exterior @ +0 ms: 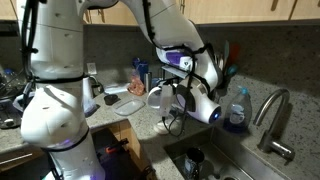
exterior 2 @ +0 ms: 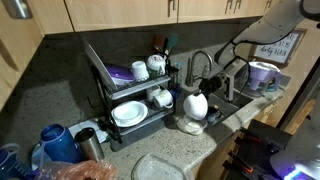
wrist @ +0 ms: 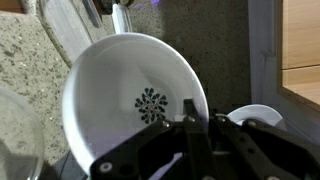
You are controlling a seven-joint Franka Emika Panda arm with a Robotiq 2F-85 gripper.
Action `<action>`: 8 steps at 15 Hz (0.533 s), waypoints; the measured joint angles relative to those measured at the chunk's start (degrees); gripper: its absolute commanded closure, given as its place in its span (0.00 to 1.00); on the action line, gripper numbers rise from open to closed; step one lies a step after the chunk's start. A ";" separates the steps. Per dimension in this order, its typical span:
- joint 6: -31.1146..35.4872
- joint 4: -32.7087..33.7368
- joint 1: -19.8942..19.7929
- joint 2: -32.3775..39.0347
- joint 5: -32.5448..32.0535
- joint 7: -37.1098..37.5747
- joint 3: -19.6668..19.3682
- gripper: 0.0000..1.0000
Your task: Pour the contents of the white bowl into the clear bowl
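The white bowl (wrist: 120, 95) fills the wrist view, tipped steeply on its side, with a dark flower pattern at its centre and nothing else showing inside. My gripper (wrist: 200, 112) is shut on its right rim. In both exterior views the white bowl (exterior: 160, 100) (exterior 2: 195, 103) hangs tilted above the counter, next to the sink. The clear bowl (exterior 2: 189, 125) stands on the counter right under it, and its glassy rim (wrist: 14, 130) shows at the wrist view's lower left. My gripper (exterior: 186, 95) holds the bowl from the sink side.
A dish rack (exterior 2: 100, 75) with white plates and cups stands behind the bowls. The faucet (exterior: 270, 110) and sink (exterior: 200, 160) lie beside them. A flat clear tray (exterior 2: 160, 166) and a blue jug (exterior 2: 60, 142) sit on the near counter. A soap bottle (exterior: 237, 110) stands by the faucet.
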 measured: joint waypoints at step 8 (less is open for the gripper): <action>-2.16 2.06 2.76 -0.68 -0.24 -0.41 1.89 0.98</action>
